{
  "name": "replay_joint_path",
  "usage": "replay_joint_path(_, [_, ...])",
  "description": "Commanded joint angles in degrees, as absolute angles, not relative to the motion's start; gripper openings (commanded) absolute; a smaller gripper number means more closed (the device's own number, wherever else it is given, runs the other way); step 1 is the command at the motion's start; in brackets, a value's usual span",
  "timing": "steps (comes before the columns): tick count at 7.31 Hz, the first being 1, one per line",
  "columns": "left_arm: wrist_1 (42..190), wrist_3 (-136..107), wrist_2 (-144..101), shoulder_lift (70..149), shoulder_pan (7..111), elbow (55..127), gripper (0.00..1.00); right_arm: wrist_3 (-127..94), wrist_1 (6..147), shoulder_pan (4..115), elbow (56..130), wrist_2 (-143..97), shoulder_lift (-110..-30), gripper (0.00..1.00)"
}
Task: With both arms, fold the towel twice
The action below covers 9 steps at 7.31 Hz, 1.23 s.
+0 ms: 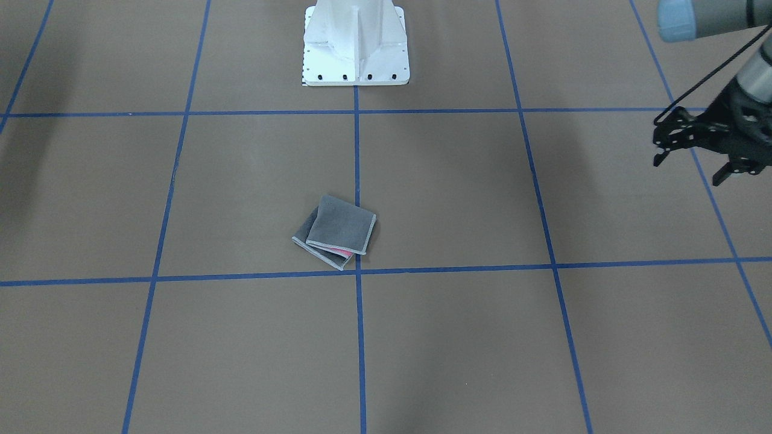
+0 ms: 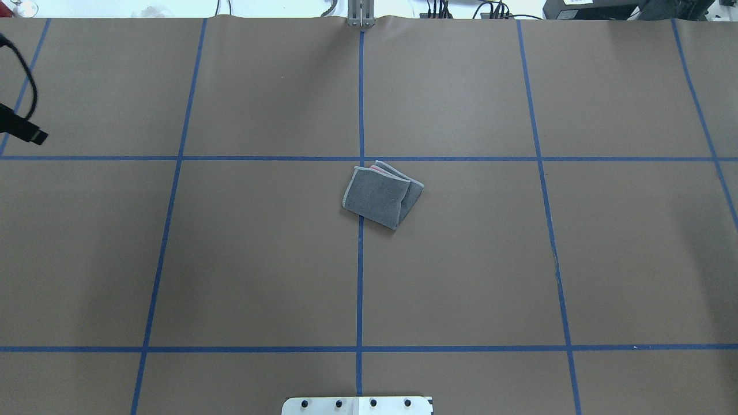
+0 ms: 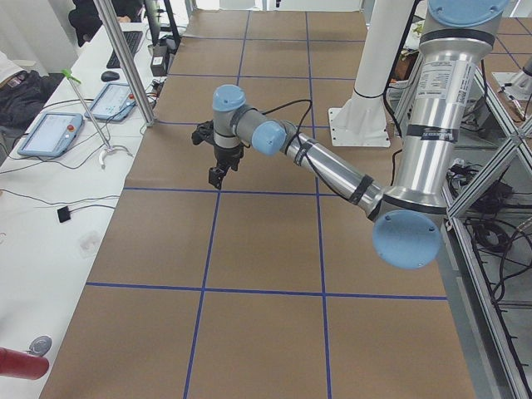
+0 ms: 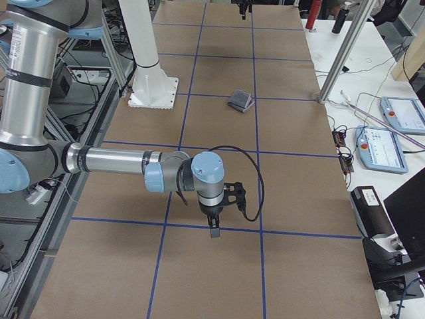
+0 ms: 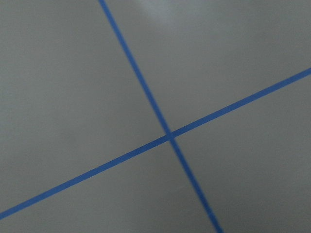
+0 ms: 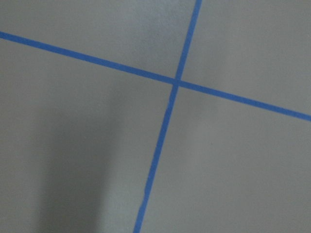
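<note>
Exterior front-facing view gives you the white pedestal base [image 1: 356, 45] at the top edge, and everything here is placed from it. The towel [image 1: 335, 232] lies flat on the brown table [image 1: 452, 193], straight out from the pedestal on your side and well apart from it. It sits across the blue tape line [image 1: 357, 150] that runs from the pedestal's foot, close to where that line meets a cross line. You see it folded into a small, slightly skewed packet, dark grey outward, with its light grey edging showing and a thin sliver of pink between the layers at one edge.

The left gripper [image 1: 687, 171] hangs above the table far to the pedestal's side, at this view's right edge, with its two fingers spread apart and well clear of the towel.

The right gripper [image 4: 214, 229] shows only in the exterior right view, pointing down at the table, far from the pedestal towards that end. Whether its fingers are apart or together, you cannot tell.

Both wrist views show only brown table and crossing blue tape.
</note>
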<state>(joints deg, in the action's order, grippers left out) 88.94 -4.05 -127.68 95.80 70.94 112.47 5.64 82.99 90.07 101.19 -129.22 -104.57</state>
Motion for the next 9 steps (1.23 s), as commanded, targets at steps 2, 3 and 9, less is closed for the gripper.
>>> replay_joint_path(2, [88.86, 5.01, -130.34, 84.65, 80.14, 106.04, 1.00, 5.45, 82.71, 90.18, 99.58, -129.29, -104.24, 1.00])
replay_joint_path(3, [89.73, 5.27, -130.95, 84.73, 81.81, 101.30, 1.00, 5.36, 82.71, 90.18, 99.49, -129.29, -104.24, 1.00])
replay_joint_path(9, [89.04, 4.66, -130.96, 79.98, 87.63, 104.68, 1.00, 4.83, 83.24, 90.26, 101.78, -134.56, -102.65, 1.00])
